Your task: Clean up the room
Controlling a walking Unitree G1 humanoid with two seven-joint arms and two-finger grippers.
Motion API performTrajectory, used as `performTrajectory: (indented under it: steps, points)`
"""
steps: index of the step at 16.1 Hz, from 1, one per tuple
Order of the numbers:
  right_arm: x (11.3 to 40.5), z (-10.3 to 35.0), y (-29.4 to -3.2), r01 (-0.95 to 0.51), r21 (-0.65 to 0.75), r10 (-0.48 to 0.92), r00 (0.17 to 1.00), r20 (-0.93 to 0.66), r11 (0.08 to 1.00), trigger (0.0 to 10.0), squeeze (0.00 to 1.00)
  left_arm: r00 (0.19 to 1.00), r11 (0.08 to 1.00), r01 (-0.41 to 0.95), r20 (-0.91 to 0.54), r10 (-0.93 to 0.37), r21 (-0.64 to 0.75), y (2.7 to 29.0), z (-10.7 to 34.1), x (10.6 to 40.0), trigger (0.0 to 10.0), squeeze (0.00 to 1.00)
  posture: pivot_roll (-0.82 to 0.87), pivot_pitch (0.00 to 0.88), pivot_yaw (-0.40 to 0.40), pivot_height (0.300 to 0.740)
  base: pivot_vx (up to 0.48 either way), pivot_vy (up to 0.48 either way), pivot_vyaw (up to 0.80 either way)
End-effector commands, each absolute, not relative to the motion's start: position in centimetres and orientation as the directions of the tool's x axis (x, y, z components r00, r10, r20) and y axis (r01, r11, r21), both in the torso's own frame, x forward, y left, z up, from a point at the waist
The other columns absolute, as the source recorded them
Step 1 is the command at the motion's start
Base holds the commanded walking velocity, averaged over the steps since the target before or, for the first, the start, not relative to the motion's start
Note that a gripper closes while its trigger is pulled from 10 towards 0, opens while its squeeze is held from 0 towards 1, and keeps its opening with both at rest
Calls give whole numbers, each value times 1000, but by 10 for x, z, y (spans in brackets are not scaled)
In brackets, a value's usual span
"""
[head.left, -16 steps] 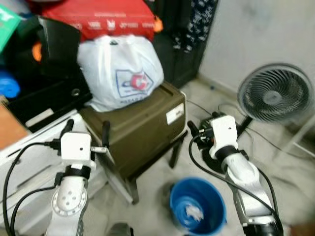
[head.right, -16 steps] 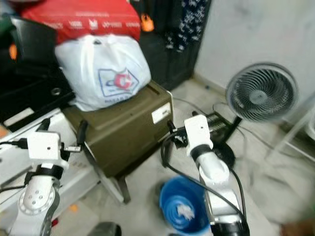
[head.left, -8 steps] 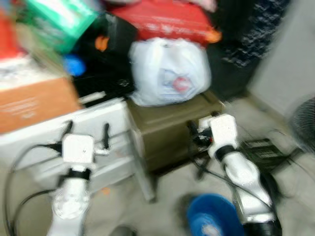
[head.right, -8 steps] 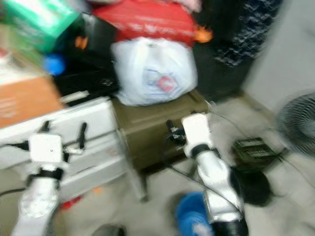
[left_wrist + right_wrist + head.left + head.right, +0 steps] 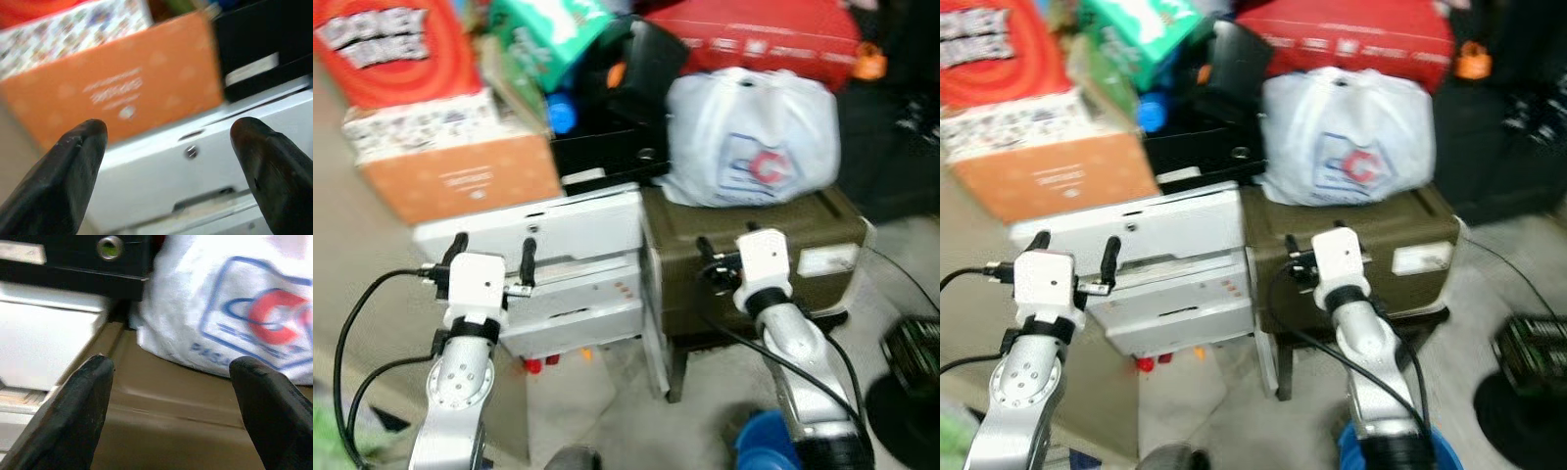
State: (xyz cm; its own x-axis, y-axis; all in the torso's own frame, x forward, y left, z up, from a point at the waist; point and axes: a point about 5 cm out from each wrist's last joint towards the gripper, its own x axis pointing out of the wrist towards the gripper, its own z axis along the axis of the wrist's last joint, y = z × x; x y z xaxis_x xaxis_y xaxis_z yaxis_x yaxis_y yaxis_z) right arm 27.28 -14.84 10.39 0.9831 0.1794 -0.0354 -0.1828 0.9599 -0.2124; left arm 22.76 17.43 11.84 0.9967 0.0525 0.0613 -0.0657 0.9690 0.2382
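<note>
A: Which gripper is nearer the white bag?
B: The right gripper, fingers apart, empty. The bag sits on the brown box, straight ahead. The left gripper gapes, facing the orange box.

View swung to the robot's left

The fan and most of the blue bucket have left sight; an orange box and white unit have come in.
</note>
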Motion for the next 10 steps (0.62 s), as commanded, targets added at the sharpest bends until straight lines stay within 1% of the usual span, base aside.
performTrajectory:
  steps: [1,4,6,8,10]
  points:
    - [270,102,-140,-212,-195,207,977,-45,958,10000,0,994,965,-107,37,101,238,183,114,215,10000,0,-26,0,33,740,0,0,800]
    - [271,98,-153,-135,-135,125,989,-81,982,10000,0,994,962,-105,6,107,251,177,106,199,10000,0,-14,0,14,740,0,0,800]
    - [268,97,-154,-153,-147,143,986,-81,977,10000,0,987,953,-159,9,162,257,183,108,198,10000,0,-7,0,-5,740,0,0,800]
    - [267,98,-154,-175,-162,163,983,-86,971,10000,0,989,955,-145,16,146,259,184,109,199,10000,0,-15,0,-9,740,0,0,800]
    - [263,97,-161,-184,-191,169,981,-94,964,10000,0,991,953,-135,15,136,270,184,110,199,10000,0,-23,0,-12,740,0,0,800]
